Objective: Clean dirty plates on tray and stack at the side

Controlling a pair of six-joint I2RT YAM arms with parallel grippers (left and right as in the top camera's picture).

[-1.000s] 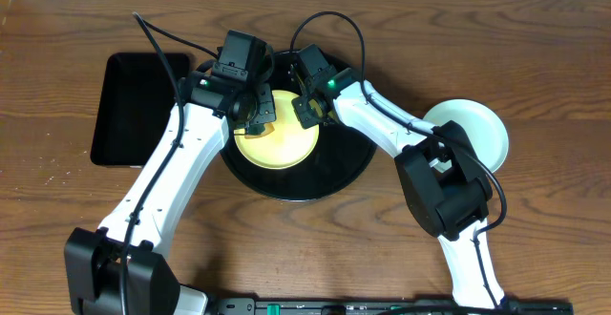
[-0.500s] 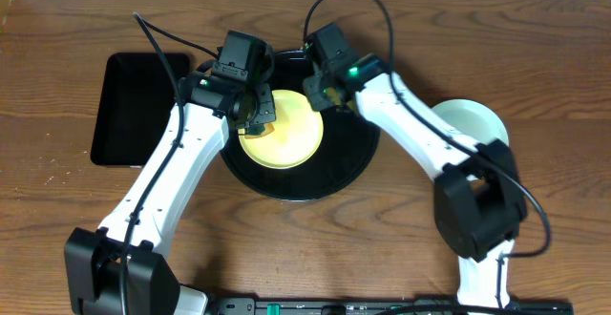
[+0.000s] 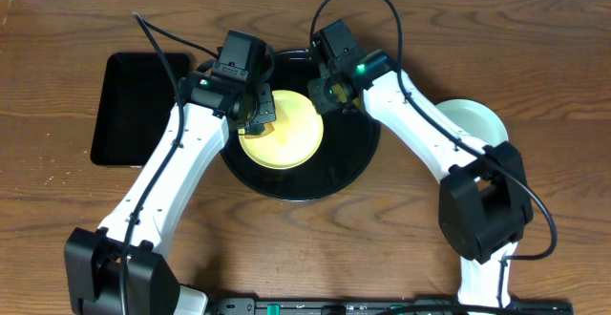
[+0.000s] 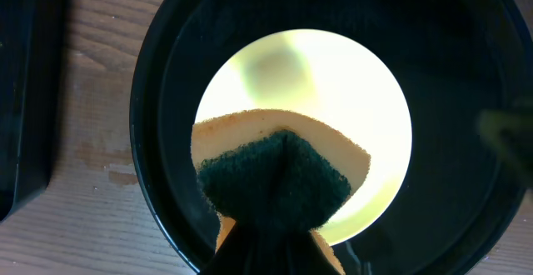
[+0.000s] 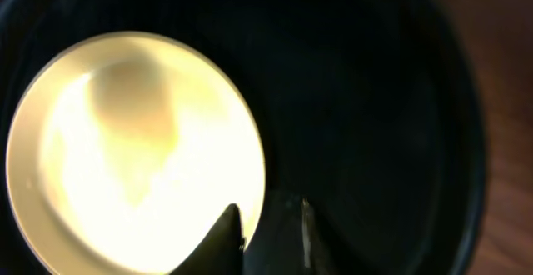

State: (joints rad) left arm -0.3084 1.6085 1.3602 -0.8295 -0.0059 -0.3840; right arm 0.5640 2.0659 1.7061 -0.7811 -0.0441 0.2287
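Yellow plate (image 3: pixel 286 138) in the round black tray (image 3: pixel 334 167): the tray holds this one plate.

I see the yellow plate lying flat, face up, toward the tray's left side in the overhead view. The left gripper (image 3: pixel 260 115) is clenched on one sponge (image 4: pixel 279 175), orange with a dark green pad, over the plate's edge. The right gripper (image 5: pixel 260 225) has its jaws slightly apart above the tray just beyond the opposite rim; they hold nothing. One mint plate (image 3: pixel 477 124) rests on the table (image 3: pixel 57 210) right of the tray, partly behind the right arm (image 3: pixel 420 134). One rectangular black tray (image 3: pixel 134 105) lies to the left.
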